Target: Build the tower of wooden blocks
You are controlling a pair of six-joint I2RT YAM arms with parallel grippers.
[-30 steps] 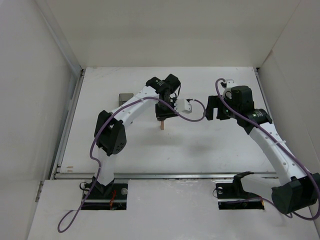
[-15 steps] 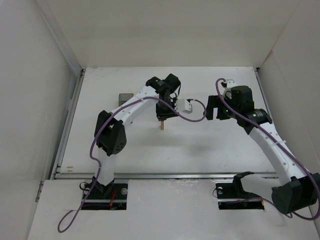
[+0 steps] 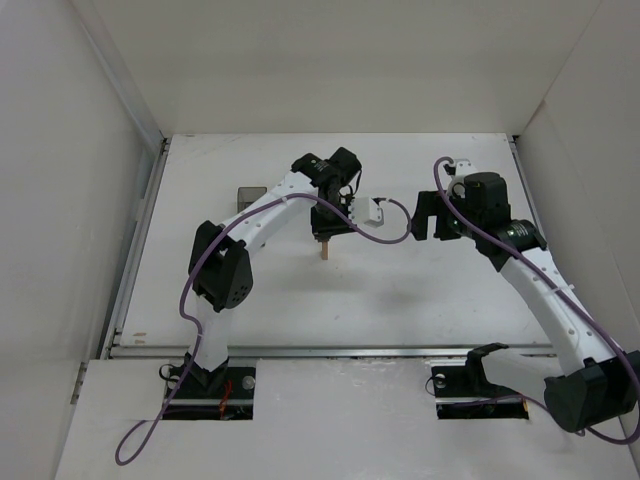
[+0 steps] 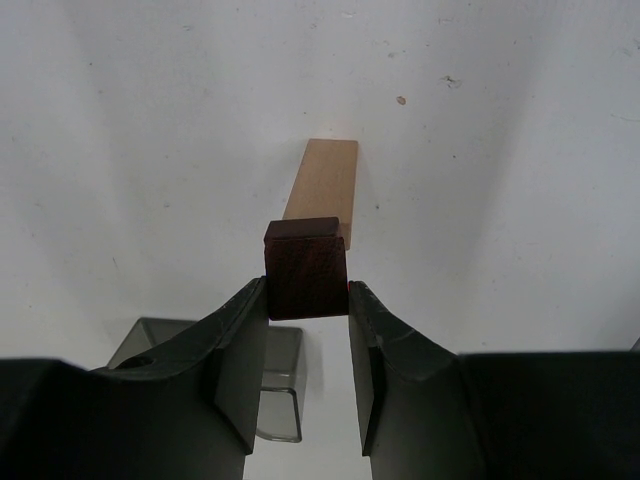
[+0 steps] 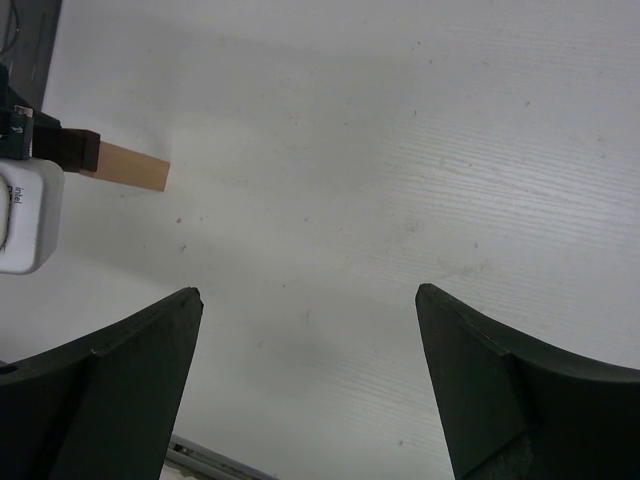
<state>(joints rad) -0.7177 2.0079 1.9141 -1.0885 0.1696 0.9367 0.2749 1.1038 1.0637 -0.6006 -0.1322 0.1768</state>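
A slim light tan upright piece (image 3: 325,251) stands on the white table, seen from above in the left wrist view (image 4: 325,190). My left gripper (image 3: 327,234) is right above it, shut on a small dark reddish-brown block (image 4: 306,268) held at the fingertips over the tan piece's top end. I cannot tell whether the block touches the tan piece. My right gripper (image 3: 428,222) hangs to the right of the tower, open and empty (image 5: 310,295). The right wrist view shows the tan piece (image 5: 133,166) and the dark block (image 5: 72,150) at far left.
A dark translucent rectangular bin (image 3: 249,196) stands left of the tower, behind the left arm, and shows under the left fingers (image 4: 270,390). The left wrist's white camera (image 3: 374,210) sits between the two grippers. White walls enclose the table on three sides.
The left gripper and the block have stayed put over the tan piece. The right arm has shifted very slightly to the right.
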